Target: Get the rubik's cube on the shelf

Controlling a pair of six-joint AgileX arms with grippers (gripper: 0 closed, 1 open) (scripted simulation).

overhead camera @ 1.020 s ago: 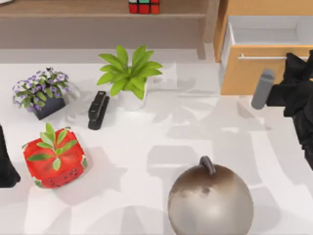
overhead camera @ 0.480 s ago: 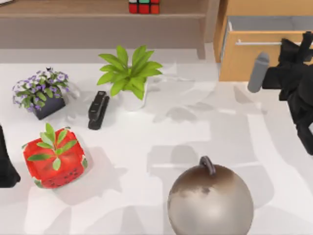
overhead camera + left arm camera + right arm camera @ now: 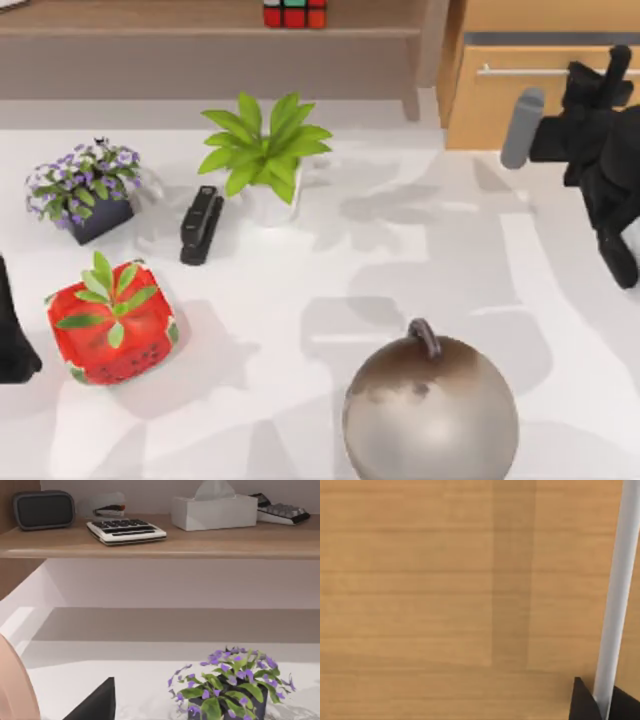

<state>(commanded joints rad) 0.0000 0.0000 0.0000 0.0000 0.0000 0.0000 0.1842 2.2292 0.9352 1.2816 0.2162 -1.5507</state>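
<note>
Top view: rubik's cube (image 3: 294,13) resting on shelf (image 3: 150,20), task apparently met; right gripper (image 3: 600,702) at cabinet drawer (image 3: 520,110), pinching silver handle (image 3: 615,595), likely pushing it closed; left arm (image 3: 12,340) parked at worktop's (image 3: 300,300) left edge.

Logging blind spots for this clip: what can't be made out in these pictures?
- Rubik's cube on the shelf: top view's upper edge cuts it off, so how it sits is unclear.
- Right pincer at the drawer handle: its fingers merge into the black arm in the top view; the right wrist view cuts them off.
- Left arm, parked at the table's left edge: mostly out of frame.
- Drawer interior: hidden behind the drawer front.
</note>
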